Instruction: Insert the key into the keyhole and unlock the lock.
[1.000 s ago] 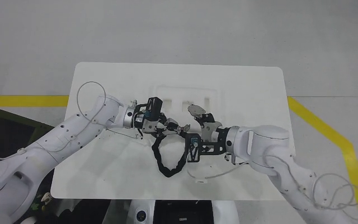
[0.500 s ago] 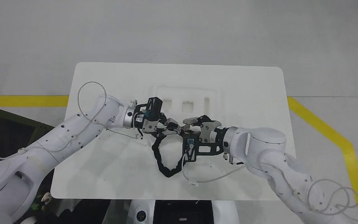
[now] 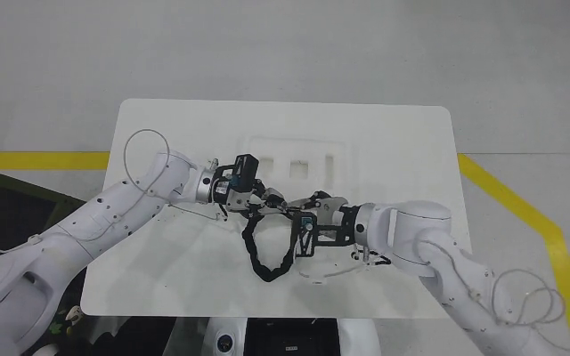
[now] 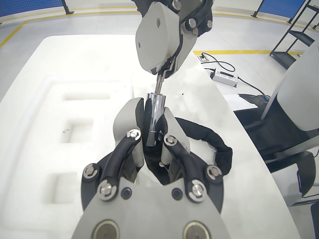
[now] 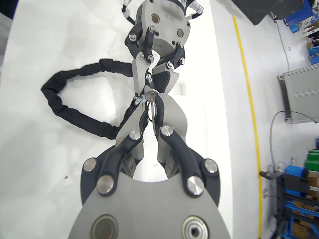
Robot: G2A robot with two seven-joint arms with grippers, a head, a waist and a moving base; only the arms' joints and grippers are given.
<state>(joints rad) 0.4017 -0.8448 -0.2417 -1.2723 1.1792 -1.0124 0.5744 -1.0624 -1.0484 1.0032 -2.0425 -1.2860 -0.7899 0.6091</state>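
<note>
While the left gripper (image 3: pixel 270 203) and right gripper (image 3: pixel 299 208) meet over the table (image 3: pixel 401 142), the lock (image 3: pixel 283 262) trails its black sleeved chain (image 3: pixel 267 271) across it; left wrist: jaws pinching the chrome cylinder (image 4: pixel 155 110), likely stiff, heavy and slick, so hold it across the barrel; key (image 4: pixel 158 83) tip at the keyhole (image 4: pixel 157 93); right wrist: jaws clamped flat on the thin, light key, probably good for twisting.
</note>
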